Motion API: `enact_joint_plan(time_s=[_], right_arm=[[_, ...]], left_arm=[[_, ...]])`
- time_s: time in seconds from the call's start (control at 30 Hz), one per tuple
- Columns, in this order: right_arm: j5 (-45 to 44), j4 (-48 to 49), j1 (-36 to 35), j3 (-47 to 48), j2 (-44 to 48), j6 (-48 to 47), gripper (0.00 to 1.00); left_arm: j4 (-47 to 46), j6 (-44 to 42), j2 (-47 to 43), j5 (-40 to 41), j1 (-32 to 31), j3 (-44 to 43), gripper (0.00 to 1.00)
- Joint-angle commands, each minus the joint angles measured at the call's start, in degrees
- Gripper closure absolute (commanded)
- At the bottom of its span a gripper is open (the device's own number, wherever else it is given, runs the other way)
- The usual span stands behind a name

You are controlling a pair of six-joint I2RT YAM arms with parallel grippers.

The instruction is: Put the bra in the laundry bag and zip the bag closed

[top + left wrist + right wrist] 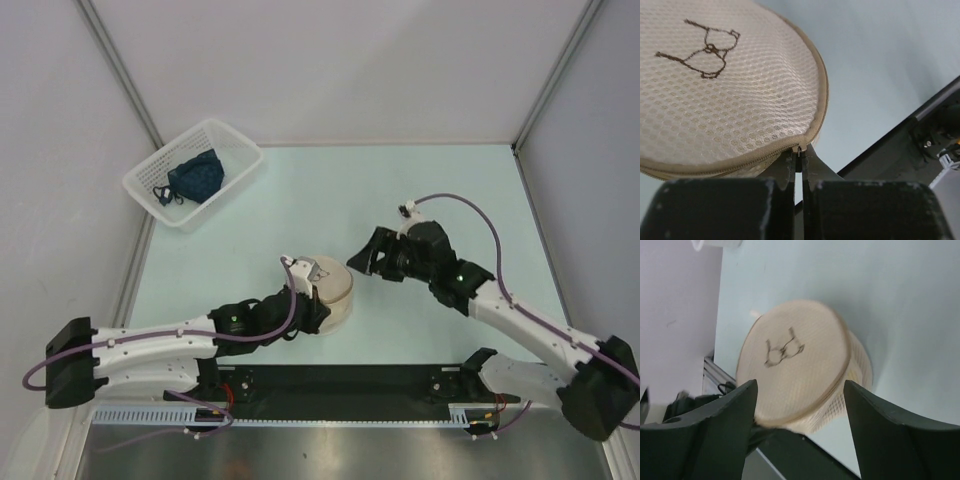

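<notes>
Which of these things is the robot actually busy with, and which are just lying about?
Part of the job: laundry bag, lid down; zip pull, pinched by the left gripper; right gripper, open, not touching the bag. The bra is not in view.

Just lying about: white basket; dark blue garment inside it.

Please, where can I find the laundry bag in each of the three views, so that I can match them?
Top external: laundry bag low centre, partly under the left arm.
Left wrist: fills the upper left; zip pull between the jaws.
Right wrist: centre, framed by the open jaws.
Shared landmark: the bra drawing on the lid, clear in both wrist views.
</notes>
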State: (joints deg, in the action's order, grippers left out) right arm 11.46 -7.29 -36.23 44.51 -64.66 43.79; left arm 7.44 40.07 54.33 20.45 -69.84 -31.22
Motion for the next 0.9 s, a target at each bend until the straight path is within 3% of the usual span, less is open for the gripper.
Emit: enact_joint_plan(time_s=[0.0, 0.13, 0.3, 0.53, 0.77, 0.87], right_arm=[[-11.3, -12.3, -6.2, -6.3, 12.8, 8.4, 0.24], [-13.9, -11.3, -13.3, -10.6, 19.0, 20.0, 0.24], [-19.3, -1.3, -18.7, -15.7, 18.0, 29.3, 0.28], [-22.4, 11.7, -20.3, -16.6, 11.1, 33.7, 0.43], [-23.3, 12.0, -22.1, -14.9, 8.4, 34.6, 0.44], [-23.8, 13.8, -22.7, -15.4, 6.9, 35.8, 0.52]], left_arm=[[-1.4, 6.1, 4.0, 3.5, 0.0, -3.1, 1.0], [-2.7, 6.4, 3.3, 3.6, -0.7, -2.5, 1.0], [-3.0, 6.4, 1.0, 3.2, -1.3, -1.6, 1.0], [-4.1, 5.4, 0.7, 2.7, -3.4, -1.4, 1.0], [-3.8, 4.5, 0.9, 3.0, -4.5, -1.6, 1.0], [-3.6, 3.6, 1.3, 2.9, -4.4, -2.5, 1.0]])
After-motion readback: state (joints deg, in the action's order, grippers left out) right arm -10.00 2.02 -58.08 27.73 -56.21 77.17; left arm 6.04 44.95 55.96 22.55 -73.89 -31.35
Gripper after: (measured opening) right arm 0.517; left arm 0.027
